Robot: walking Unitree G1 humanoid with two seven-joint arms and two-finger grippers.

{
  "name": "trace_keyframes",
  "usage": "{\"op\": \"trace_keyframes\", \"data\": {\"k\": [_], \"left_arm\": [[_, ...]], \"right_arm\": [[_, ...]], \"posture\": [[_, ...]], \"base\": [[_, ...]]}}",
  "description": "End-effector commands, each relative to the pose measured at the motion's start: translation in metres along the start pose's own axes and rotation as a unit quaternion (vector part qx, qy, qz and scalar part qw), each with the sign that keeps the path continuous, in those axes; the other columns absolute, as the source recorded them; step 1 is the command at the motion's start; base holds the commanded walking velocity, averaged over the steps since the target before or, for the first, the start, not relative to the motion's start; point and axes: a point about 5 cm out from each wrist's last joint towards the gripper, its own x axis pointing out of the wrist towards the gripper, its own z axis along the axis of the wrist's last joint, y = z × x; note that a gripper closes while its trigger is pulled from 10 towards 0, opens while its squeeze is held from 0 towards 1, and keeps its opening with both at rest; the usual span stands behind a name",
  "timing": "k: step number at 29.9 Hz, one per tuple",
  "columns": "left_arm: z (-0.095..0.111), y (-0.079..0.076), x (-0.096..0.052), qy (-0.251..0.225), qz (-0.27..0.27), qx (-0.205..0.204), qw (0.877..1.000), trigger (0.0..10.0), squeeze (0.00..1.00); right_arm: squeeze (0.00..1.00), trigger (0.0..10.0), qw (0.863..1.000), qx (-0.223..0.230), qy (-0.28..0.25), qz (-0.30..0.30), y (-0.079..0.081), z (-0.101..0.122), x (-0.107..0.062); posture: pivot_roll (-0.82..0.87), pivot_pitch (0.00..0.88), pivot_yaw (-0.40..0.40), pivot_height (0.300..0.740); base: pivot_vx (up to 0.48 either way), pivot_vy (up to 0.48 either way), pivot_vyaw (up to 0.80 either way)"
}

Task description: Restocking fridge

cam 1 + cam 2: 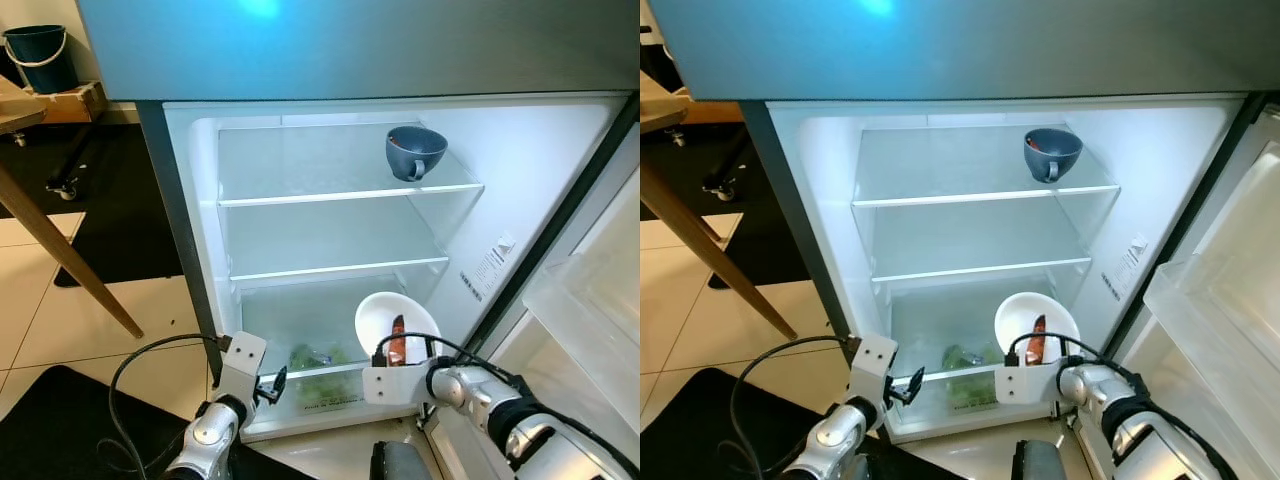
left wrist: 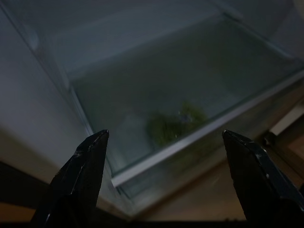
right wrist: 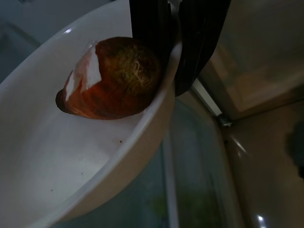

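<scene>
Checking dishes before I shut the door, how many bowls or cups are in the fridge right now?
2. A blue cup sits on the top shelf, right side. A white bowl, holding a reddish-brown item, is gripped at its rim by the right gripper low down.

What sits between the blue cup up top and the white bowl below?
Just a bare glass shelf between blue cup and white bowl, seen in both eye views.

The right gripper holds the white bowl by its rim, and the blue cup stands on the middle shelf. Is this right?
Not quite. The blue cup stands on the top shelf, as the left eye view shows. The right gripper does hold the white bowl by its rim.
</scene>
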Motion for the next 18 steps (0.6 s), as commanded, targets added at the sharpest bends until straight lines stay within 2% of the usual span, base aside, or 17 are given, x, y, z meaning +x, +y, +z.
{"op": "trace_keyframes", "data": {"k": [1, 12, 18], "left_arm": [[0.007, -0.003, 0.003, -0.020, -0.007, 0.003, 1.000, 10.0, 0.00], [0.017, -0.007, 0.006, -0.050, -0.018, 0.011, 0.999, 10.0, 0.00], [0.029, -0.012, 0.007, -0.098, -0.043, 0.010, 0.994, 10.0, 0.00]], "right_arm": [[0.00, 10.0, 1.000, -0.007, 0.004, -0.005, -0.009, -0.003, -0.003], [0.00, 10.0, 1.000, 0.001, 0.008, 0.000, -0.015, -0.012, -0.008], [0.00, 10.0, 1.000, -0.004, 0.008, 0.005, -0.023, -0.014, -0.012]], "posture": [[-0.04, 0.028, -0.057, 0.542], [-0.04, 0.031, -0.054, 0.507], [-0.04, 0.031, -0.054, 0.477]], "base": [[0.000, 0.000, 0.00], [0.000, 0.000, 0.00], [0.000, 0.000, 0.00]]}}
